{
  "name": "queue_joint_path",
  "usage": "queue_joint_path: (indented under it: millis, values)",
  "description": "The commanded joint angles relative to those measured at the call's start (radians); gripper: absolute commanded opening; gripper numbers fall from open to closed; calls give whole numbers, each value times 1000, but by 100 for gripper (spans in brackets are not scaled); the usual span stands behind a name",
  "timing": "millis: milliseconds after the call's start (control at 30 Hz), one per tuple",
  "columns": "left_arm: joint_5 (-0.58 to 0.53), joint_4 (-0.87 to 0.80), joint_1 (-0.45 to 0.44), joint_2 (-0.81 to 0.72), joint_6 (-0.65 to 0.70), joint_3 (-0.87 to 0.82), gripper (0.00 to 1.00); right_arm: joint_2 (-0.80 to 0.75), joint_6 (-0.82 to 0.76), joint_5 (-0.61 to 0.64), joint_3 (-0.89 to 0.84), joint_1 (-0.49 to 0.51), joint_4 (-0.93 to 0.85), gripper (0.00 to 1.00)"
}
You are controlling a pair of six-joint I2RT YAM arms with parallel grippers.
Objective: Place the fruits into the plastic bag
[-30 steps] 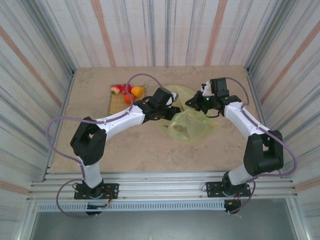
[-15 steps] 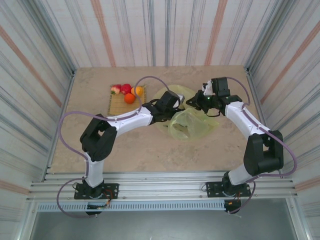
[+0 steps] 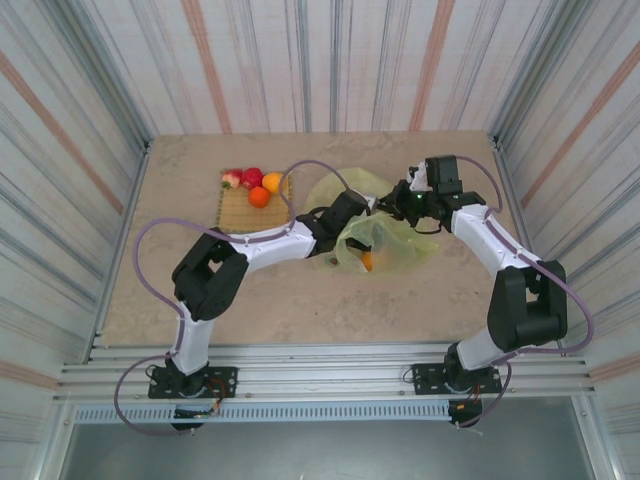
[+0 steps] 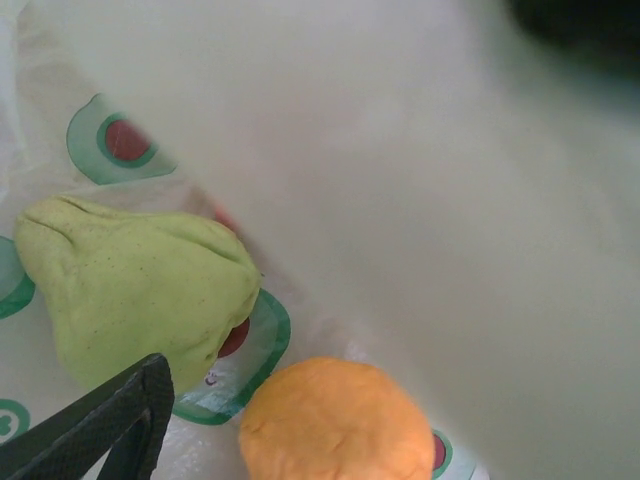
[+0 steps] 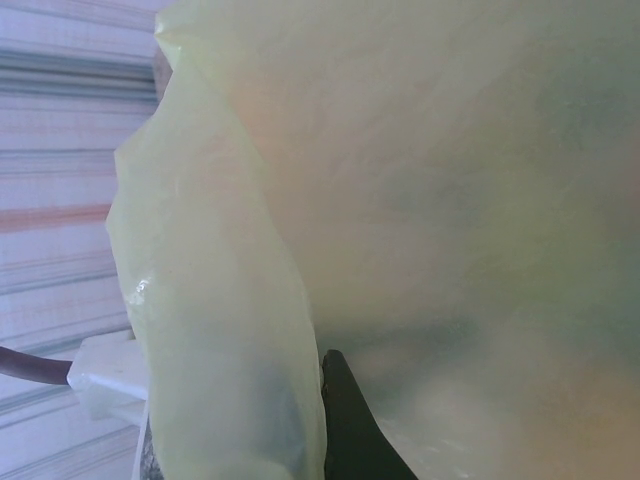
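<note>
No legible text, brand, number or label found. The plastic bag (image 4: 420, 180) bears printed green-ringed red round marks (image 4: 120, 145), wordless; 1 lies just beyond the finger (image 4: 115, 425) of the left hand (image 3: 358, 230).

count — fruits (image 3: 259, 197) 6 | plastic bag (image 3: 405, 240) 1 | mat (image 3: 232, 208) 1 | arms (image 3: 262, 240) 2

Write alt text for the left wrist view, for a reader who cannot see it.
Close-up inside the translucent pale plastic bag: a lumpy green fruit lies at left and a round orange fruit at bottom centre, on film printed with green-ringed red spots. One dark gripper finger pokes in at the lower left.
</note>
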Motion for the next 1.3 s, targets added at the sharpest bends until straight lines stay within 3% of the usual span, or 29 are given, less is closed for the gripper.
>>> queue_joint_path:
  millis: [0,400,600,767,1033,1267]
  values:
    - [-26,20,0,-64,11,-33,82,-25,14,-7,-11,-9,9,0]
    - [93,6,86,-357,55,-236,82,-47,-44,18,-12,-25,-49,0]
    - [228,1,198,-578,72,-365,81,-45,-47,20,-14,-24,-48,0]
    - [149,-108,354,-722,61,-399,83,-41,-43,17,-14,-22,-37,0]
    - [138,-223,684,-664,37,-348,85,-37,-61,33,6,-6,-50,0]
    - [125,-239,834,-459,-15,-221,85,-14,-69,24,23,1,-54,0]
